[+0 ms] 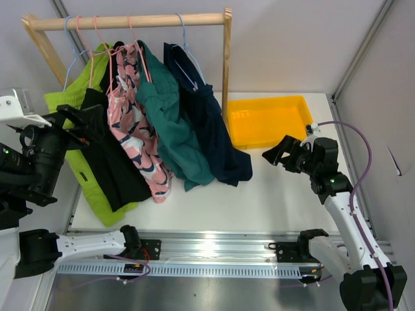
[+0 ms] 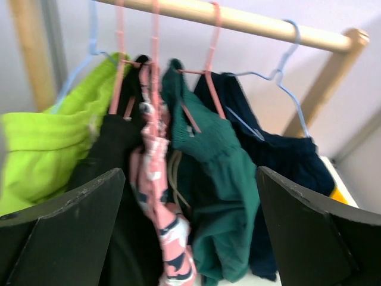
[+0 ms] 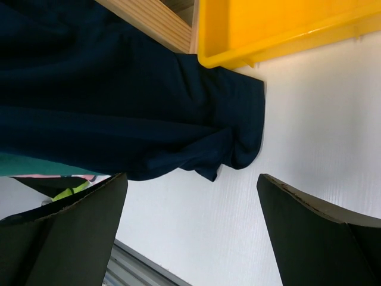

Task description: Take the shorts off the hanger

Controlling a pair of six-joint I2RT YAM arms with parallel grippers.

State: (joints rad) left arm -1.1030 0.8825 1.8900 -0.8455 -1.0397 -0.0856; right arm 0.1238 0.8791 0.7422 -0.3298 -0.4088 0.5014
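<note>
Several shorts hang on hangers from a wooden rail (image 1: 130,21): lime green (image 1: 68,103), black (image 1: 110,165), pink patterned (image 1: 133,139), teal (image 1: 172,133) and navy (image 1: 214,129). The navy shorts hang on a blue hanger (image 1: 185,45) at the right end, their hem resting on the table. My left gripper (image 1: 87,120) is open and empty at the left of the rack, facing the clothes (image 2: 208,179). My right gripper (image 1: 280,154) is open and empty above the table, right of the navy shorts (image 3: 119,101).
A yellow tray (image 1: 269,120) sits on the white table behind the right gripper, next to the rack's right post (image 1: 226,58). A metal rail (image 1: 207,249) runs along the table's near edge. Grey walls enclose the back and right.
</note>
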